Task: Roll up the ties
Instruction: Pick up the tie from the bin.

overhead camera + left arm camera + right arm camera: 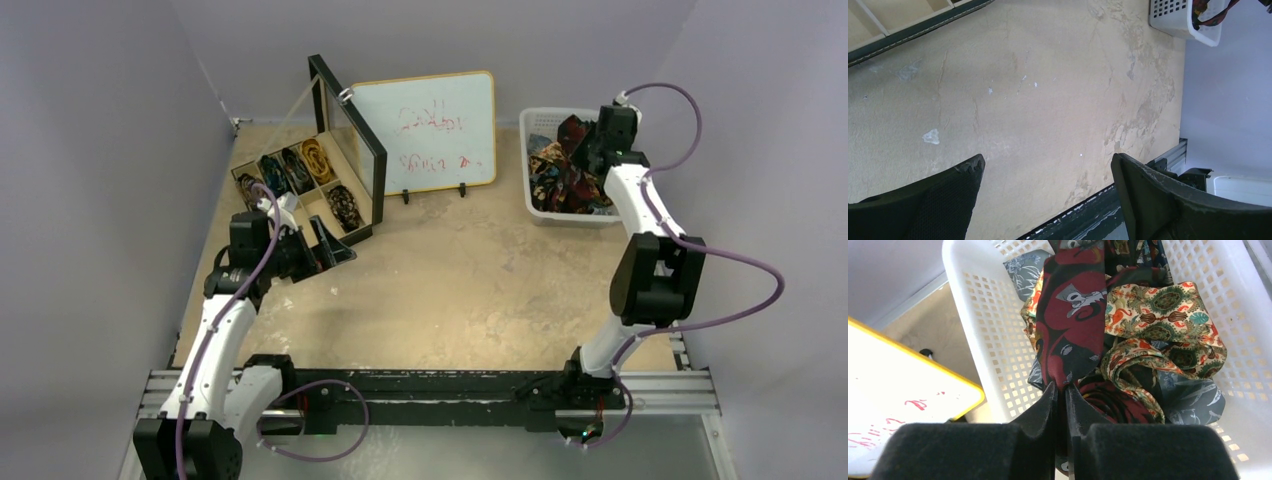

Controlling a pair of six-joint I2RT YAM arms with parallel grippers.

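Scuffed tan table [470,290]. Pale lilac-grey walls close it in on three sides.

Right claw [1062,400]:
- It hangs over the white basket [988,340] at the far right of the table.
- The fingers are pressed together, pinching a fold of a maroon tie [1073,315], dark red with black and grey-white figures.
- From the pinch, that tie runs away across the top of the heap.

Rest of the heap:
- A paisley tie [1163,305] lies just beside the maroon one. It is cream with orange and teal and loosely looped.
- Lower down, a grey-blue tie [1193,395] with a leaf print lies against the basket wall.
- These three ties are loose, not rolled.

Whiteboard [898,390]:
- It stands outside the basket, to its left in the overhead view.
- It has a yellow frame and is propped upright on small black feet.
- It carries two lines of red handwriting, too blurred to read.

Left claw [1047,162]:
- The jaws are wide apart with nothing between them.
- It is held above bare table on the left side.

Open box [300,180]:
- It sits just beyond the left claw, black-edged and divided into compartments.
- Its lid [345,150] stands up.
- Rolled ties [318,160] sit in the compartments, one gold and the others darker. I cannot make out the exact count.

Purple cables [720,260] loop along both arms.
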